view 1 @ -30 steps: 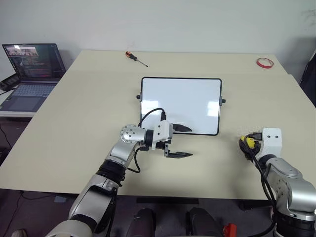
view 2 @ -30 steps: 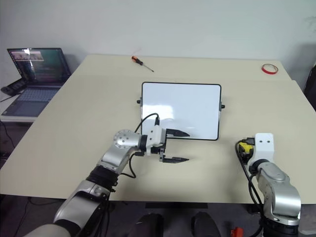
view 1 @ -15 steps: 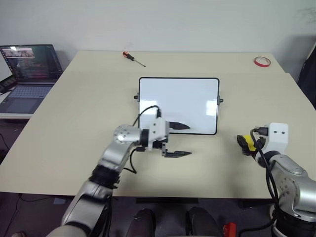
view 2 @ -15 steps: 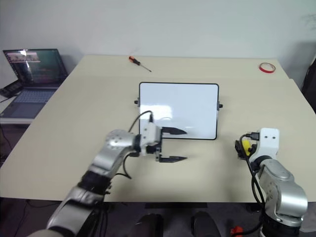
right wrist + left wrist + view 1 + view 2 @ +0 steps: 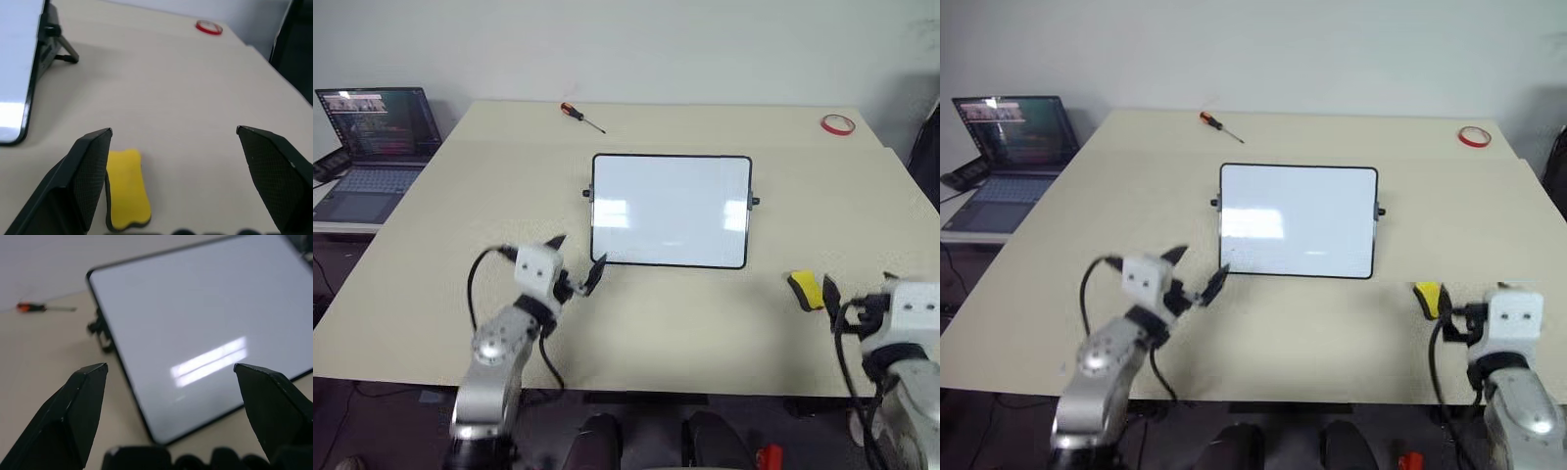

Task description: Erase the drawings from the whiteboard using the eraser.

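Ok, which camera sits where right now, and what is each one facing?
Head stereo pair: looks down over the beige table, glossy white black-framed whiteboard, both arms.
Left wrist: low by the left gripper, open fingers, facing the whiteboard and orange-handled screwdriver.
Right wrist: behind the open right gripper, facing the yellow dark-based eraser and red tape ring.
Both wrist views share the whiteboard.

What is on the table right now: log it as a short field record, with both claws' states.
whiteboard: stands mid-table, surface clean, no drawings visible
eraser: yellow, on the table right of the board, not held
left claw: open, empty, near the board's near-left corner
right claw: open, empty, just right of the eraser
screwdriver: far side of the table
red tape ring: far right corner
laptop: open, on a side table left
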Available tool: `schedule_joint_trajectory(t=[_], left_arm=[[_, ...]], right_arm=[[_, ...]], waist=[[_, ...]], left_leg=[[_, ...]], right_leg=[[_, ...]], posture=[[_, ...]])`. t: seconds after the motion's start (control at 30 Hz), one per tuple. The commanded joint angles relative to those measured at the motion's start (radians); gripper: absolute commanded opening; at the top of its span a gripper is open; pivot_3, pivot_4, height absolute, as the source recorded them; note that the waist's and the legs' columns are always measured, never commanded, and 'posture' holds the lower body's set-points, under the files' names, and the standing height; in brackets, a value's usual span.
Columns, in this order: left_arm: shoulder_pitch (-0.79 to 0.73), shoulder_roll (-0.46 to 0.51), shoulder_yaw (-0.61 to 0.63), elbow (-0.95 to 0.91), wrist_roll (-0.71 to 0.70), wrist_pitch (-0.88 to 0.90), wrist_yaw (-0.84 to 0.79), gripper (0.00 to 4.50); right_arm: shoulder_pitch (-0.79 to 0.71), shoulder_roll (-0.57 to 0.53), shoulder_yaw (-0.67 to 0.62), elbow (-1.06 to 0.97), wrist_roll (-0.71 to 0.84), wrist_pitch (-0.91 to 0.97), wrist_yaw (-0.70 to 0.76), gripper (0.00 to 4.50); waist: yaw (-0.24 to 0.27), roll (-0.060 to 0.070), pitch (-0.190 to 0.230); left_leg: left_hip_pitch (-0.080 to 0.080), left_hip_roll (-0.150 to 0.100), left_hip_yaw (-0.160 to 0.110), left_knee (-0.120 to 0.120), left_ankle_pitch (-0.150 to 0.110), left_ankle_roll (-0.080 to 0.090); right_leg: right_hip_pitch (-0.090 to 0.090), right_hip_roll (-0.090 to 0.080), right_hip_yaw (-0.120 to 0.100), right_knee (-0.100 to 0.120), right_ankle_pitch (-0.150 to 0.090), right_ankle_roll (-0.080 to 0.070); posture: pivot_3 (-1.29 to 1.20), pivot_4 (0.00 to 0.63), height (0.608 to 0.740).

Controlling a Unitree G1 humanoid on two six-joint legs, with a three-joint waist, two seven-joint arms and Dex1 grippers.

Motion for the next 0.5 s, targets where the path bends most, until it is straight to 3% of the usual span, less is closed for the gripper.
schedule_joint_trajectory(t=[0.03,0.17,0.27,0.5], left_arm=[[0.116,-0.040,-0.001,-0.131,0.077,-0.071,0.110,4.50],[0.255,-0.069,0.008,-0.217,0.116,-0.099,0.166,4.50],[0.335,-0.071,0.005,-0.226,0.134,-0.139,0.180,4.50],[0.348,-0.072,-0.022,-0.210,0.155,-0.173,0.191,4.50]], right_arm=[[0.066,0.021,-0.002,0.049,-0.003,-0.221,0.029,4.47],[0.143,0.043,0.011,0.050,0.032,-0.303,0.057,4.47],[0.216,0.057,0.025,0.057,0.036,-0.345,0.074,4.47],[0.277,0.063,0.066,0.026,0.026,-0.336,0.066,4.47]], waist=[[0.003,0.000,0.000],[0.006,-0.001,0.000],[0.007,-0.002,-0.001],[0.010,-0.002,-0.001]], left_leg=[[0.000,0.000,-0.001,0.000,0.000,0.000],[0.001,-0.001,-0.003,0.003,0.000,0.000],[0.002,-0.001,-0.003,0.003,0.000,0.000],[0.000,-0.001,-0.003,0.002,0.000,0.000]], right_leg=[[0.001,-0.001,0.000,0.000,0.000,0.000],[0.003,-0.002,0.000,0.000,-0.003,0.004],[0.005,-0.003,-0.001,0.000,-0.007,-0.003],[0.002,-0.003,-0.001,0.000,-0.008,-0.003]], posture=[[0.00,0.150,0.740],[0.00,0.150,0.740],[0.00,0.150,0.740],[0.00,0.150,0.740]])
